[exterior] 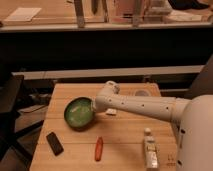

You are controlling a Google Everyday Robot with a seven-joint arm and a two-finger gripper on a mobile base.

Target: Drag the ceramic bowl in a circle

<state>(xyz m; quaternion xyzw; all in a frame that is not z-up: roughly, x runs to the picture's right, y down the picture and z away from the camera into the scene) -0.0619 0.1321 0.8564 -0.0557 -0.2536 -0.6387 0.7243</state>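
Our gripper (93, 105) is sitting at the ceramic bowl's (76, 113) rim, on the side that is facing the right of the view. It is tucked behind the end of the arm, so we cannot tell whether it is clamping the rim, merely pressing on it, or released. We are looking down on a wooden tabletop (125, 134) that is carrying everything. The white arm (142, 105) is reaching across it from the right, with its elbow bending near the far edge. The bowl is resting upright on the left half of the tabletop, showing its glossy green inside and dark rim. A pale bottle (150, 151) is lying on its side near the front right corner, well apart from the bowl. A black phone (54, 143) is lying flat toward the front left, in front of the bowl and apart from it. A slim red-orange object (99, 148) is lying just right of the phone. A small pale round dish (142, 92) is sitting at the far edge, behind the arm. A small white scrap (111, 112) is peeking out just under the arm.
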